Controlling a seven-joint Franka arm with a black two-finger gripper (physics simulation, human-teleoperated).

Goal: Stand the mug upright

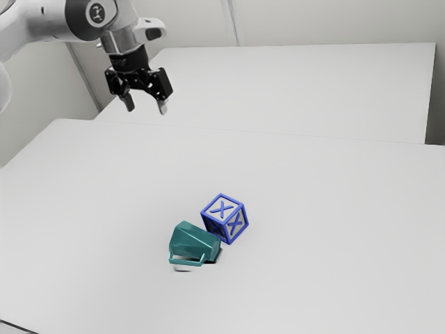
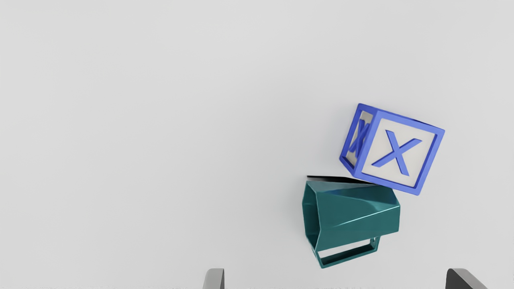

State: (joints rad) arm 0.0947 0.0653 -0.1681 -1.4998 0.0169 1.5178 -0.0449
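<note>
Bright, even light over the white table (image 1: 320, 278), thin dark shadows beside the mug (image 2: 357, 212).

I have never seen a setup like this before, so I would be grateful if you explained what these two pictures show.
The machine is a single robot arm ending in a black two-finger gripper. Both pictures are simulator renders. The exterior view shows the arm reaching in from the upper left; the wrist view comes from a camera on the arm's hand, so the tips of its own fingers show at the bottom edge.

On the white table lies a teal mug, tipped on its side, with a looped handle. Right beside it sits a blue-and-white block marked with an X. Nothing is held: the gripper is open, raised above the table and away from both things.
</note>
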